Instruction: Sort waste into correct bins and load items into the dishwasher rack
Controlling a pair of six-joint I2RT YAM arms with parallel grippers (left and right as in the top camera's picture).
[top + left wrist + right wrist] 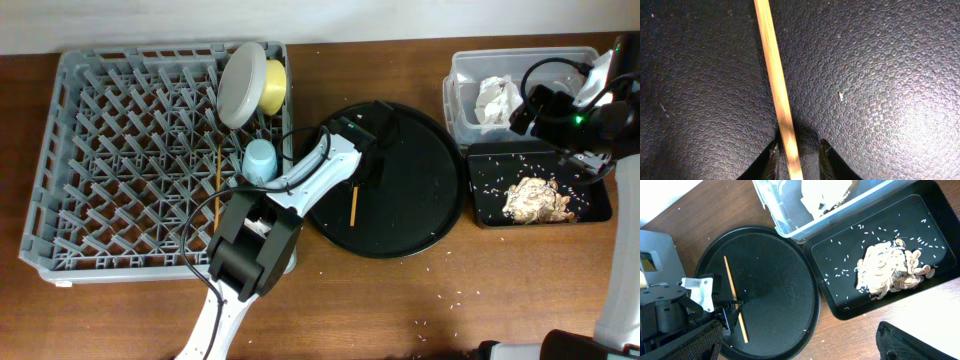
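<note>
One wooden chopstick (780,95) lies on the large round black tray (420,215). My left gripper (799,145) straddles its middle, close to the tray surface. The jaws stand narrowly open, the chopstick next to the left finger with a gap to the right one. A second chopstick (218,175) lies in the grey dishwasher rack (100,160), along with a pale plate (243,85), a yellow bowl (274,85) and a blue cup (260,160). My right gripper (800,350) is wide open and holds nothing, above the table by the bins.
The clear tub (462,100) holds the crumpled white napkin (495,98). In front of it the shallow black tray (485,205) holds the brownish food scraps (538,198) and scattered rice grains. A few grains lie on the wooden table.
</note>
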